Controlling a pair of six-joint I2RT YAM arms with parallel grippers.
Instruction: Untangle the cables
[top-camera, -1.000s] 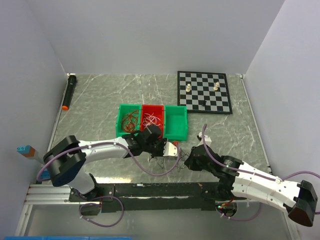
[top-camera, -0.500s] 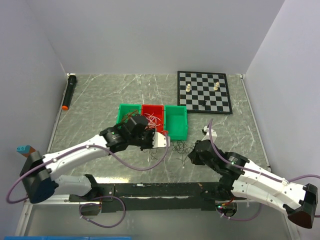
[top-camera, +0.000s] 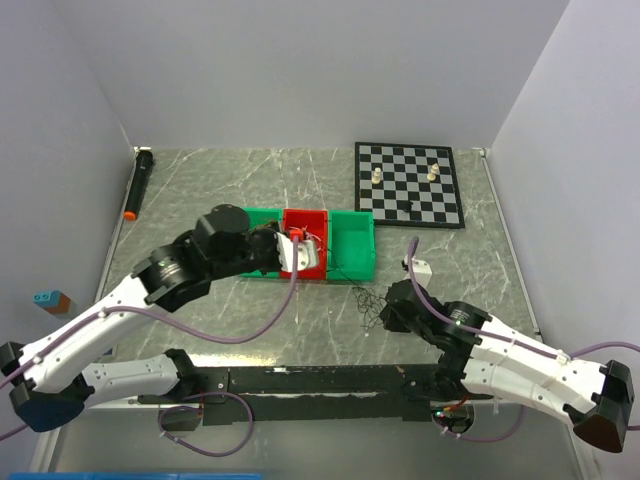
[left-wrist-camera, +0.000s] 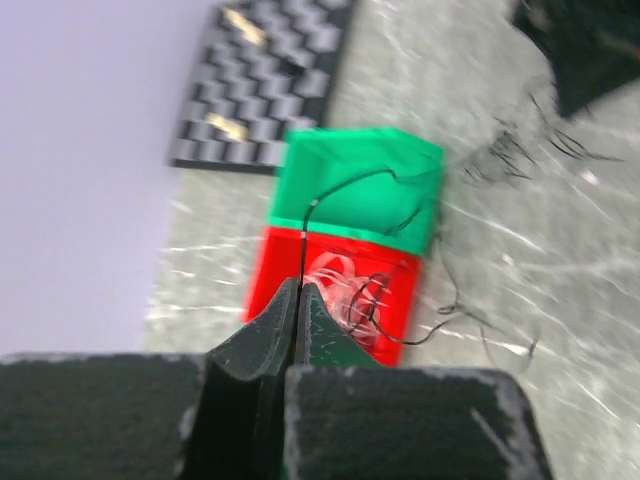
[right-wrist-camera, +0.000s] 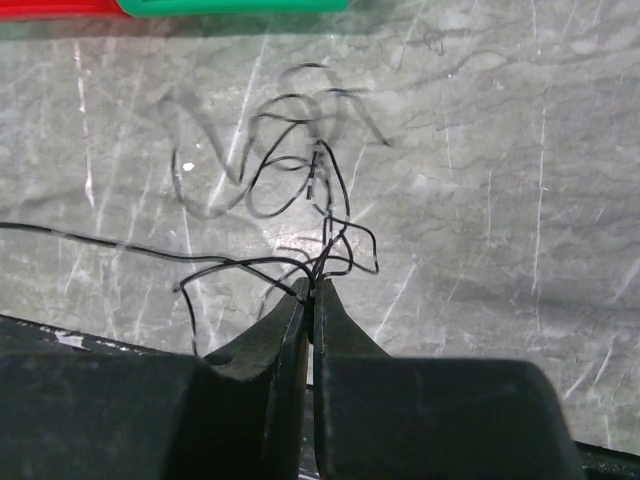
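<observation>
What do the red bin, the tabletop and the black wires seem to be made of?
The red bin: likely moulded plastic, uniform bright colour with slight gloss. The tabletop: grey stone look with white veins, perhaps marble or a printed laminate. The black wires: thin, curly, holding loops; probably coated metal wire, unsure.

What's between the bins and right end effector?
Only black cables on the table, pinched by the right end effector; bins beyond. Top and right wrist views.

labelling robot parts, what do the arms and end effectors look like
The left arm and right arm have white shells, black joint housings and purple hoses alongside. The left end effector and right end effector each have two dark wedge-shaped fingers.
</observation>
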